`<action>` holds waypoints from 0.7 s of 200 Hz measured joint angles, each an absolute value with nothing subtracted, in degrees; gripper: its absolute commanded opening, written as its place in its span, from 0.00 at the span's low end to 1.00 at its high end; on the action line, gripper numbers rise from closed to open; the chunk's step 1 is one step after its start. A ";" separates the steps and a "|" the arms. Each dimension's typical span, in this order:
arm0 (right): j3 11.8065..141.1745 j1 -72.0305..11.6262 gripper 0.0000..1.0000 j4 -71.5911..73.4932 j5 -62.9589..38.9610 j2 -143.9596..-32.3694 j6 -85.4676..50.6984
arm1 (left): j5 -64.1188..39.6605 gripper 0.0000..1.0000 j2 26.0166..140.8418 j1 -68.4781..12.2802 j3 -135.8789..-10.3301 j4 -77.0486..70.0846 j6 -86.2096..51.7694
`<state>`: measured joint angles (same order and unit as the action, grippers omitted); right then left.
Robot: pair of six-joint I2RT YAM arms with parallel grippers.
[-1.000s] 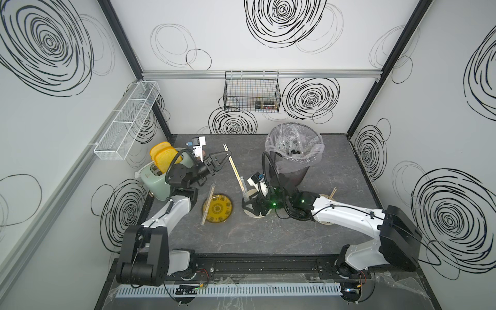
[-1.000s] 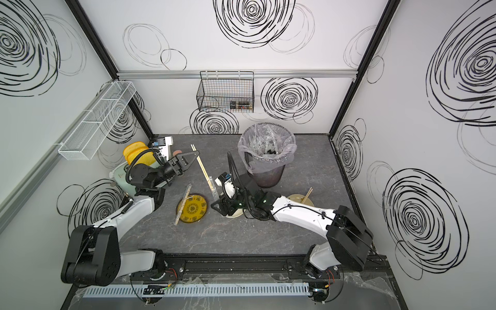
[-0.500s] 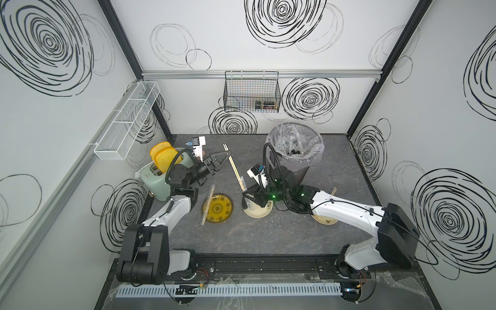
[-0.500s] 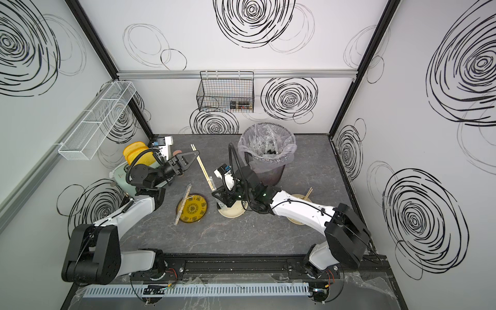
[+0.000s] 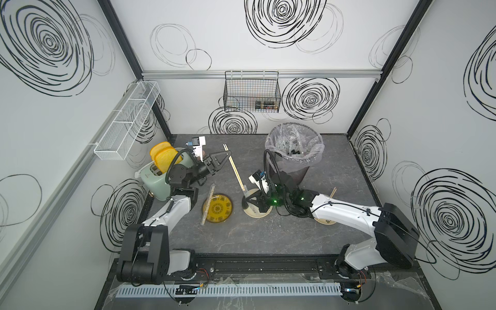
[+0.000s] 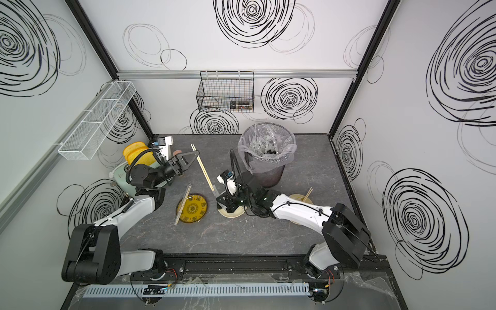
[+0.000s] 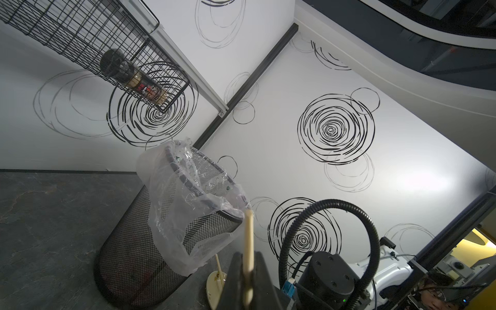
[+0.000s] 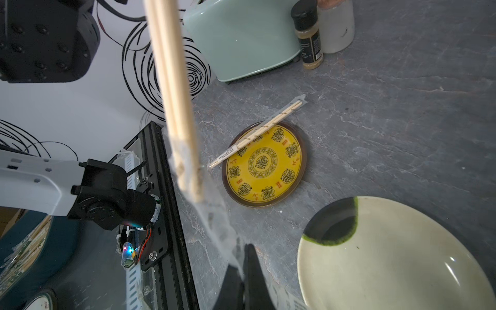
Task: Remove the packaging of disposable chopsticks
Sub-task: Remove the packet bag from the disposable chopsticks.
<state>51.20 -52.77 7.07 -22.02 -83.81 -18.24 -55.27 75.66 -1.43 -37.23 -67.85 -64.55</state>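
Item: chopstick pair (image 5: 236,171), aloft over tabletop (image 5: 268,236) centre. Left gripper (image 7: 248,271): jaws clamped on bare far end. Right gripper (image 8: 243,260): jaws pinching sleeve (image 8: 212,214) tail. Handling: pull sleeve straight along sticks; left grip firm.

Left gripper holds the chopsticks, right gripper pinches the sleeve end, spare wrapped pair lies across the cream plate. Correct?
One slip: the spare wrapped pair lies across the rim of the yellow plate, not the cream plate. The right wrist view shows it. The rest stands.
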 measured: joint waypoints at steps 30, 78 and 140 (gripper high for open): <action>48.93 -52.77 0.00 5.61 -20.95 -81.76 -18.72 | -55.27 0.00 75.66 -1.43 -37.23 -67.83 -64.53; 44.91 -52.75 0.00 0.23 -18.90 -75.85 -19.53 | -55.27 0.00 75.66 -1.43 -37.23 -67.16 -64.07; 48.82 -52.64 0.00 -7.46 -14.11 -66.94 -19.22 | -55.27 0.00 75.66 -1.50 -37.23 -63.94 -61.67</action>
<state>48.82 -52.64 -7.46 -14.11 -66.94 -19.22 -55.27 75.66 -1.50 -37.23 -63.94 -61.67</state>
